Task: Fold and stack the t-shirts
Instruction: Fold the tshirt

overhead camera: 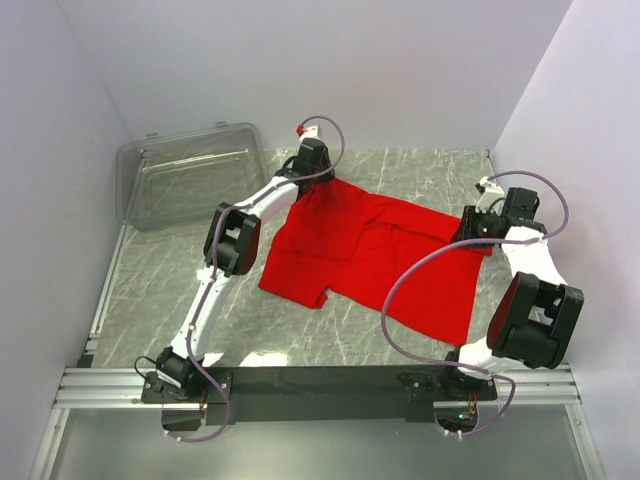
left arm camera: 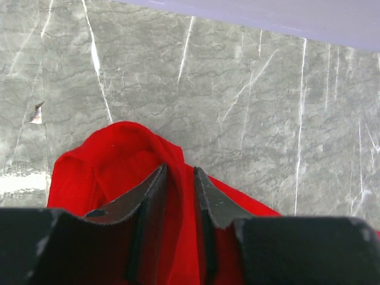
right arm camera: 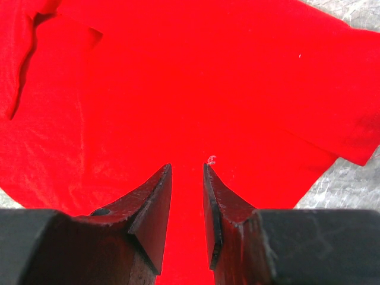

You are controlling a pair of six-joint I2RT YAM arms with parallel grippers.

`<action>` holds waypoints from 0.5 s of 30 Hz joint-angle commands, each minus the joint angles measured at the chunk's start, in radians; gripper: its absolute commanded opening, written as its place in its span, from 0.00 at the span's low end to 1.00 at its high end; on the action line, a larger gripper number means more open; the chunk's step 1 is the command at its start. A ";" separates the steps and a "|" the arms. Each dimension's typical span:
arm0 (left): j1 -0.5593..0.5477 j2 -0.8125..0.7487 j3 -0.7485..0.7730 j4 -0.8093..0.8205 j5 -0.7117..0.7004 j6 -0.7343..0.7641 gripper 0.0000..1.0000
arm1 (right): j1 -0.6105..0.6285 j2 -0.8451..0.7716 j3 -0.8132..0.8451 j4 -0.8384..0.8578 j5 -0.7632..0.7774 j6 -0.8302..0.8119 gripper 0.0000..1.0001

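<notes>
One red t-shirt (overhead camera: pixel 370 255) lies partly spread and rumpled on the marble table (overhead camera: pixel 160 285). My left gripper (overhead camera: pixel 308 188) is at the shirt's far left corner, where the cloth rises up to it. In the left wrist view a ridge of the t-shirt (left arm camera: pixel 113 160) fills the narrow gap of the left gripper (left arm camera: pixel 180 169). My right gripper (overhead camera: pixel 468 238) is at the shirt's right edge. In the right wrist view the right gripper (right arm camera: pixel 187 166) is partly open above the t-shirt (right arm camera: pixel 178 77), which spreads out flat beyond the fingertips.
A clear plastic bin (overhead camera: pixel 190 175) sits at the table's far left corner. White walls close in the back and both sides. The arms' mounting rail (overhead camera: pixel 320 382) runs along the near edge. Bare marble (left arm camera: pixel 237 89) lies beyond the shirt's far corner.
</notes>
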 commanded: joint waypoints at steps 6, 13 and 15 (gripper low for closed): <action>-0.011 -0.059 0.007 0.022 0.003 -0.002 0.33 | -0.010 -0.004 0.027 0.011 -0.021 -0.008 0.35; -0.011 -0.055 0.007 0.020 0.009 -0.005 0.22 | -0.014 -0.007 0.028 0.008 -0.024 -0.009 0.35; -0.012 -0.056 0.014 0.018 0.010 -0.005 0.13 | -0.014 -0.007 0.028 0.006 -0.024 -0.011 0.34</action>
